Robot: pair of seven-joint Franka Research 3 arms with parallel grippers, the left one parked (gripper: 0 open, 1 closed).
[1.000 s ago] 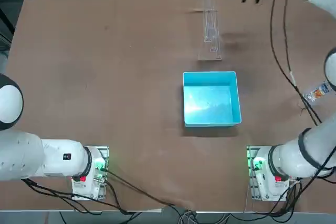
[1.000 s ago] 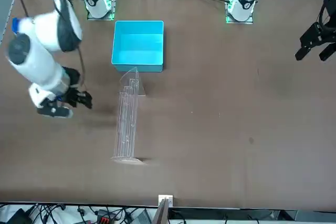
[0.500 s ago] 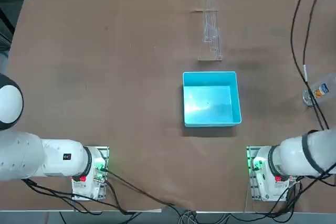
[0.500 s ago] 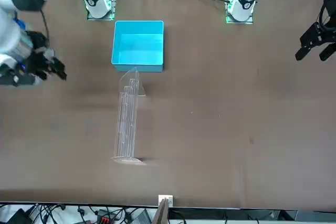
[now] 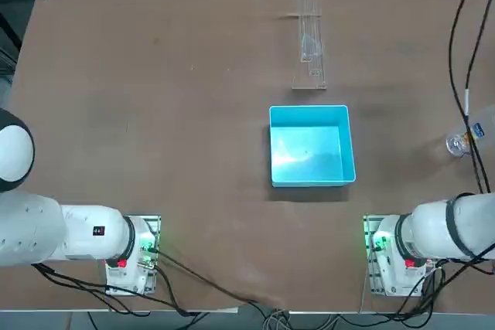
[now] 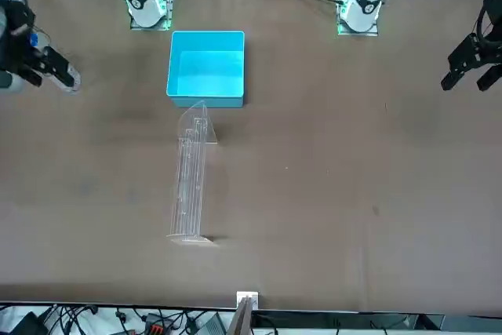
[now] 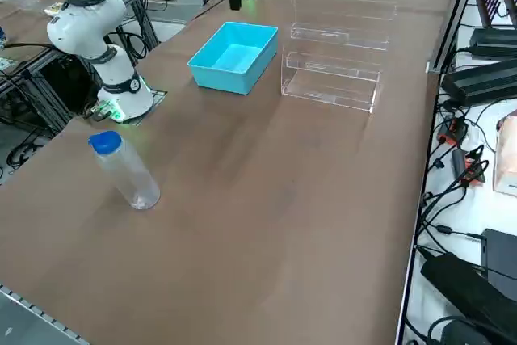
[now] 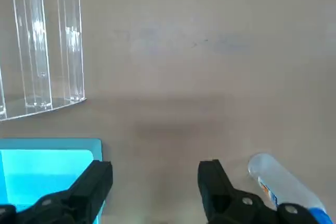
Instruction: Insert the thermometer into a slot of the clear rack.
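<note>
Presently, black two-finger right gripper (image 8: 156,166), far right, is gaping empty, probably needing slow, square alignment over the unseen thermometer.

The right gripper's (image 8: 155,169) jaws hang wide open, pointing downward.

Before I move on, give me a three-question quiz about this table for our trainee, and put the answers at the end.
1. True or false: the right end effector, over the robot's right part of the table, is open with nothing between its fingers.
2. Which is nearer the clear acrylic rack?
a) the capped plastic bottle
b) the light-blue bin
3. Fill in the color: the capped plastic bottle has a ____ cap.

Key: 1 true; 2 b; 3 blue.
</note>
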